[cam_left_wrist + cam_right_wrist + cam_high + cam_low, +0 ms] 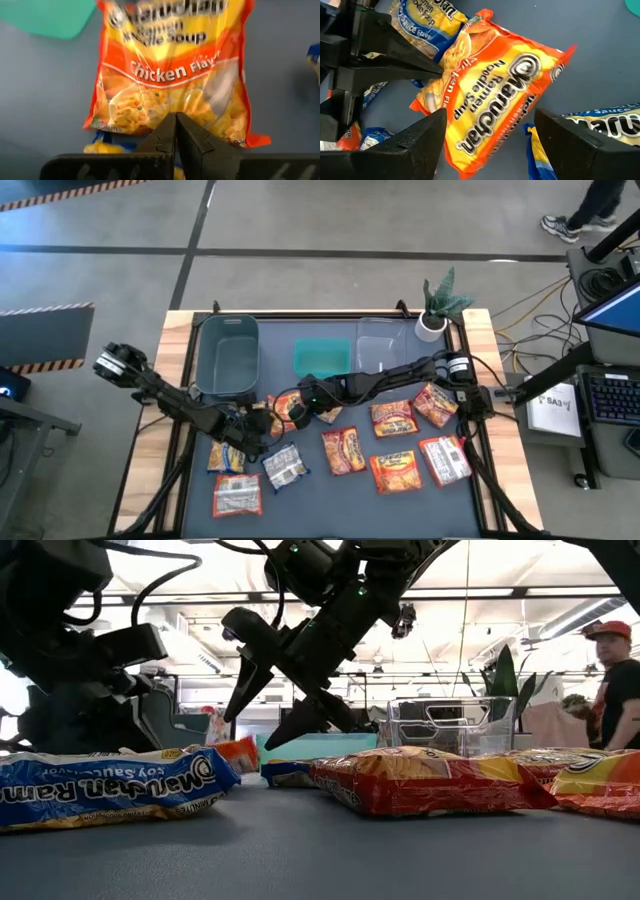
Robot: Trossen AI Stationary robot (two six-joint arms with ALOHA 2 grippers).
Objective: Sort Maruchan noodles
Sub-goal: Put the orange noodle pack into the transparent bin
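An orange-red chicken-flavour Maruchan packet (495,95) lies on the dark mat (330,500) left of centre, partly on top of yellow-and-blue packets (425,25). My left gripper (175,117) is shut, and its tips are at one long side of this packet. My right gripper (490,145) hangs open above the same packet. One finger stands to each side of it, and in the low view (272,705) the fingers are clear of the table. More noodle packets (393,418) lie scattered over the mat. My left gripper has its shut fingertips (436,73) at the orange-red packet's long side, coming slantwise down from the table's left. Whether the tips touch the wrapper or stop just short, I cannot tell. The packet lies flat on the packets beneath it.
Three bins stand along the far edge: a grey-blue one (228,358), a teal one (322,356) and a clear one (385,345). A potted plant (440,305) is at the far right corner. Loose packets lie near left (237,495) and right (445,460). A person stands beyond the table (615,690).
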